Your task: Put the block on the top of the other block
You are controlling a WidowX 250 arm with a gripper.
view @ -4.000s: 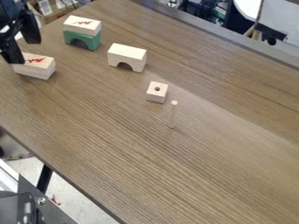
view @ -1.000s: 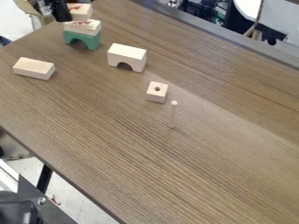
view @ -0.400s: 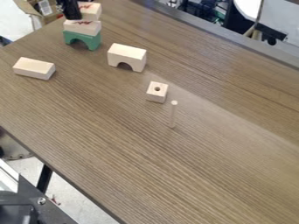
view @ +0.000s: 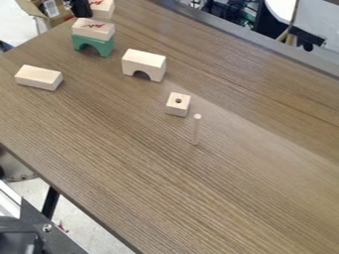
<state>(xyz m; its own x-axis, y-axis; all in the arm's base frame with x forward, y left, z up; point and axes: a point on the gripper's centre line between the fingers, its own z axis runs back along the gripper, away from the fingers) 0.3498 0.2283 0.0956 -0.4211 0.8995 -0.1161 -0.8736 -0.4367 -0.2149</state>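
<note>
In the camera view, far left, a red-marked block [view: 102,7] is gripped by the black hand [view: 82,13], close to the lower marked block [view: 91,30] carried by the green arch [view: 94,43]; whether they're touching can't be told. On the bench [view: 232,173], a plain block [view: 38,77], pale arch [view: 143,62], holed cube [view: 178,105] and upright peg [view: 196,130] are spread nearer.

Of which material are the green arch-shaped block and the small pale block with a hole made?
The green arch-shaped block could be painted wood or plastic: its colour is even and matte. The small pale block with a hole looks like bare wood, from its light tan colour and dull faces.
</note>
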